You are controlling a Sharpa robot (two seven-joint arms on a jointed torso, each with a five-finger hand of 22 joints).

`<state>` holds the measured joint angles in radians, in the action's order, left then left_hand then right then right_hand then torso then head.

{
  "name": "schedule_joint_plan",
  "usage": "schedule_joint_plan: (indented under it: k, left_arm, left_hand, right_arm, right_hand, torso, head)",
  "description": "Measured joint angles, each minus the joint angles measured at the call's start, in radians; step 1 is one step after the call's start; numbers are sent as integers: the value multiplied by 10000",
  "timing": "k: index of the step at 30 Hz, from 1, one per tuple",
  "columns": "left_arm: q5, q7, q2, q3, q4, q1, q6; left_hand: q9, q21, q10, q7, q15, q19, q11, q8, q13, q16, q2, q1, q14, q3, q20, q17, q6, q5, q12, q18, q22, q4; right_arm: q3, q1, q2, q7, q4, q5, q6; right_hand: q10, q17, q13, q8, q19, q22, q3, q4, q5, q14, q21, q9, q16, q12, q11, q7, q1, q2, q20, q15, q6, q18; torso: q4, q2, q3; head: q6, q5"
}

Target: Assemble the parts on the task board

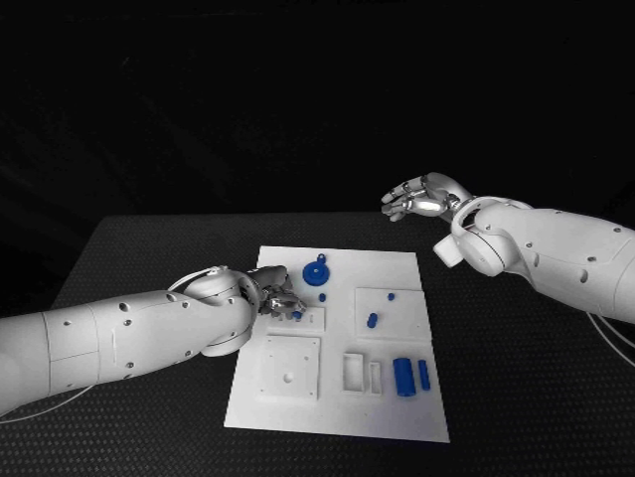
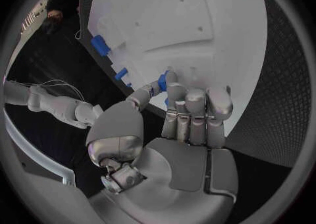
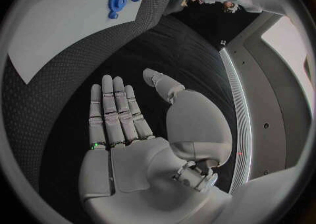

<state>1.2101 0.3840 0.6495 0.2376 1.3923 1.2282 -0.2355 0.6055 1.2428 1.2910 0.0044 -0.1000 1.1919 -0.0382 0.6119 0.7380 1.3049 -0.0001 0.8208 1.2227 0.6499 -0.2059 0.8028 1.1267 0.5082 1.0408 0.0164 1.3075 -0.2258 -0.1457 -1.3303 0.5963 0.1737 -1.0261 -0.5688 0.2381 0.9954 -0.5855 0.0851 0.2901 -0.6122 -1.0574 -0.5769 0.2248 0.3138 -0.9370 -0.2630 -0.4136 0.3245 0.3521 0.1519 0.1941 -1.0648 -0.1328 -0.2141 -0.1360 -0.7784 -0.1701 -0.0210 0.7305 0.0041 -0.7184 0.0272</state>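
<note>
Silver fingers of the left hand point(image 1: 270, 294) pinch a small blue part point(image 2: 162, 81) between thumb and fingertip, just over the far-left area of the white task board point(image 1: 403, 417). The step in hand appears to be seating this part into a raised white block point(image 1: 301, 320) that lies directly under the fingertips. The next move probably calls for a straight, gentle descent with the part kept aligned to its hole, then a release without dragging it sideways.

Beyond the left hand, toward the board's far edge, stands a blue gear-like disc point(image 1: 316, 271). Farther toward the right arm lie two small blue pegs point(image 1: 375, 319), and nearer the robot a white square plate point(image 1: 288, 368), a white frame point(image 1: 356, 373) and two blue cylinders point(image 1: 411, 376) on their sides.

The right hand point(image 1: 421, 197) hovers above the black table point(image 1: 532, 397), well apart from the board's far-right corner, fingers spread and palm bare; it holds nothing.

Hard to make out:
- The shape of the pinched part, mostly covered by the fingers.
- Whether the part already touches the block or hangs just above it.
- The socket itself, hidden under the left hand.
- The gear's seating, too small to judge.
</note>
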Motion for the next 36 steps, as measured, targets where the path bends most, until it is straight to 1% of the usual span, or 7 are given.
schedule_joint_plan:
  k: [11,12,15,20,22,28,36]
  left_arm:
    - [89,-75,-49,3,17,-24,-6]
    - [126,-85,-43,3,25,-35,-10]
    - [269,-112,-18,4,53,-60,-21]
    - [571,-145,31,6,139,-63,-111]
    - [698,-159,38,6,179,-71,-170]
    - [1006,-206,119,6,231,-239,-377]
    - [1149,-237,193,5,282,-269,-487]
  left_hand:
    - [-91,0,7,-9,-41,0,-7,-2,41,0,-65,65,-41,1,0,-21,4,-180,-39,0,-1,0]
    - [-113,0,8,-9,-42,0,-7,-2,57,0,-66,66,-41,1,0,-22,4,-337,-39,0,-1,0]
    - [-155,0,9,-10,-42,0,-8,-2,77,0,-115,115,-41,2,0,-32,7,-566,-80,-1,-1,2]
    - [-204,0,13,-31,-43,0,-12,1,107,0,-187,187,-39,8,0,-33,30,-679,-80,-1,-2,8]
    - [-225,0,67,-72,-93,36,-64,2,127,0,-248,248,12,9,-36,-33,72,-684,-80,-1,-2,9]
    - [-269,0,108,-100,-128,56,-103,13,151,0,-304,304,48,10,-56,-43,133,-797,-117,-2,-2,10]
    - [-292,0,188,-143,-169,91,-151,36,163,0,-355,355,81,15,-91,-43,177,-854,-117,-3,6,15]
  right_arm:
    - [0,0,0,-4,-7,0,-12]
    - [0,0,2,-4,-7,0,-14]
    - [0,1,3,-10,1,0,-19]
    - [0,1,-2,-15,20,1,-20]
    - [0,1,-2,-17,18,1,-21]
    - [0,2,20,-20,9,2,-23]
    - [0,2,27,-22,8,2,-25]
  right_hand:
    - [0,-1,-11,0,-1,-10,0,0,0,0,0,1,0,0,0,0,0,0,1,0,0,0]
    - [0,-1,-11,0,-1,-10,0,0,0,0,0,2,0,0,0,0,0,0,1,0,0,0]
    - [0,-1,-22,0,-1,-10,2,-2,0,-1,0,12,0,0,0,0,4,4,1,0,0,0]
    - [0,8,-23,0,-1,-19,27,-28,38,-1,0,12,0,0,0,0,68,11,1,1,0,0]
    - [0,8,-34,0,-1,-19,27,-28,38,-1,0,12,0,0,0,0,80,-1,1,1,0,0]
    - [0,8,-34,41,-1,-27,27,-28,38,-2,0,12,0,0,0,0,79,-1,1,1,0,0]
    - [0,7,-43,41,-1,-27,55,-56,38,-2,28,21,0,0,0,0,79,-1,2,2,0,0]
  torso:
    - [-1,-4,9]
    - [-1,-4,10]
    - [-1,-6,12]
    - [0,-7,15]
    - [-1,-7,18]
    - [11,-7,18]
    - [7,-7,12]
  head:
    - [-39,0]
    - [-40,0]
    - [-41,4]
    - [-47,10]
    - [-52,7]
    - [-58,25]
    - [-70,58]
